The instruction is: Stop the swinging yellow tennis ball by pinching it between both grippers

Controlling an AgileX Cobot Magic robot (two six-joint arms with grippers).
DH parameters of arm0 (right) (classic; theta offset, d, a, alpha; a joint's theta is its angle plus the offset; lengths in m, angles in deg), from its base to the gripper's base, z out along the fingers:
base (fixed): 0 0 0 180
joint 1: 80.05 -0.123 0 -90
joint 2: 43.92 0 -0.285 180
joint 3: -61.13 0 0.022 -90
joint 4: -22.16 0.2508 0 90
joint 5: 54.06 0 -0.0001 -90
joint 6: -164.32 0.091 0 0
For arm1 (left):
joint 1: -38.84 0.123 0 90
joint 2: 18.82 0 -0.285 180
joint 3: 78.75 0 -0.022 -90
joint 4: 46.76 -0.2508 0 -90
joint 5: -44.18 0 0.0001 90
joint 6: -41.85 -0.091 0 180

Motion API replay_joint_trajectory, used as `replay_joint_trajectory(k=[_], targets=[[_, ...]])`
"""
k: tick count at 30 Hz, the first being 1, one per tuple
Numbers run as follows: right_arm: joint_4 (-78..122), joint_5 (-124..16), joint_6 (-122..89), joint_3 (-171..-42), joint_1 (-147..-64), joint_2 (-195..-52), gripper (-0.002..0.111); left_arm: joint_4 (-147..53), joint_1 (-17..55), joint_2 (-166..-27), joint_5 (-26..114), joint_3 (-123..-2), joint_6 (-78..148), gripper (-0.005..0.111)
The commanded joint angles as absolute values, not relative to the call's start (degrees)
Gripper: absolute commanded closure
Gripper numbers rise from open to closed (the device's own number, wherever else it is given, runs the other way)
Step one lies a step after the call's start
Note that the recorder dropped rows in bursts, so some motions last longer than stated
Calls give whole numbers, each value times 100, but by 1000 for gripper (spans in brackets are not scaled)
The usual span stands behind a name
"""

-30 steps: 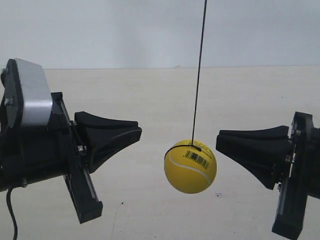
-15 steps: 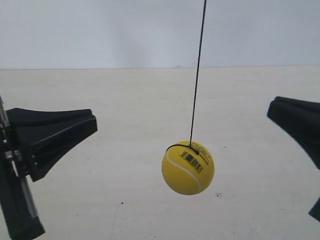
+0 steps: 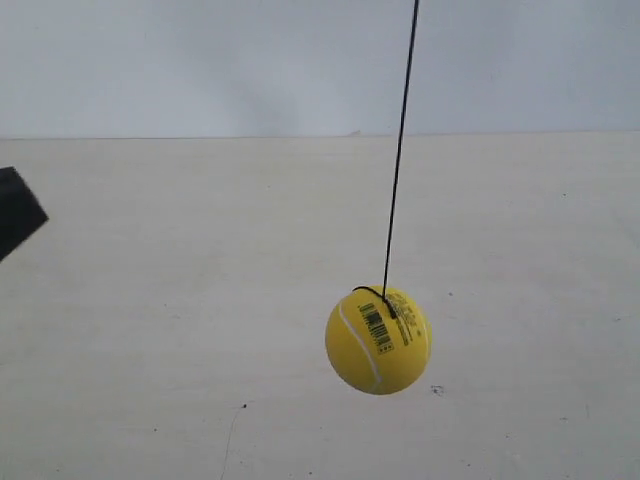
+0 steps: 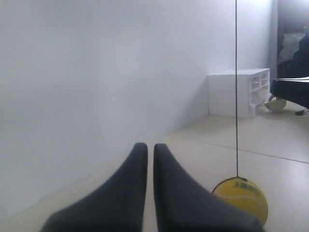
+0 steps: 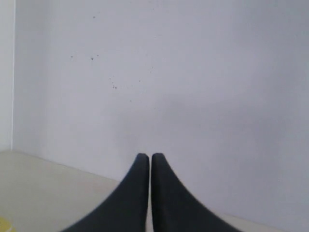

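The yellow tennis ball (image 3: 378, 341) hangs free on its thin black string (image 3: 399, 150) above the pale table, barcode facing the camera, touching nothing. In the exterior view only a black corner (image 3: 16, 212) of the arm at the exterior view's left shows at the frame edge; the arm at the exterior view's right is out of view. My left gripper (image 4: 150, 148) is shut with nothing between its fingers, and the ball (image 4: 242, 198) hangs off to one side of it, apart. My right gripper (image 5: 150, 157) is shut and empty, facing a white wall; a yellow sliver (image 5: 3, 225) shows at the frame corner.
The pale table top (image 3: 200, 300) runs back to a white wall (image 3: 200, 60). The left wrist view shows a white drawer unit (image 4: 239, 93) by the wall and a dark shape (image 4: 291, 89) beyond it.
Both grippers have drawn back outward from the ball. The one at the exterior view's right has left the frame; only a corner of the other remains. The ball hangs about where it was, slightly turned.
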State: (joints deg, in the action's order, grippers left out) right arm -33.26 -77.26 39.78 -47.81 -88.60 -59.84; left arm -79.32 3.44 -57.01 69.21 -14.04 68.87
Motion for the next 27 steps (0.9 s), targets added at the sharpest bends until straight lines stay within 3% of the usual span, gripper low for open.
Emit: replay_joint_trajectory(k=[1,14,27], targets=[[-3221,-7241,4162,-4761,-8864,-5544,108,-7862,303,-4929,6384,-1366,7268,102],[-3221,-6988,4291,-4761,-8864,-5414,108,-7862,303,-2660,5409,-1366,7573,102],[-3221,-7009,4291,-4761,-8864,-5426,108,-7872,303,-2660,5436,-1389,7563,102]])
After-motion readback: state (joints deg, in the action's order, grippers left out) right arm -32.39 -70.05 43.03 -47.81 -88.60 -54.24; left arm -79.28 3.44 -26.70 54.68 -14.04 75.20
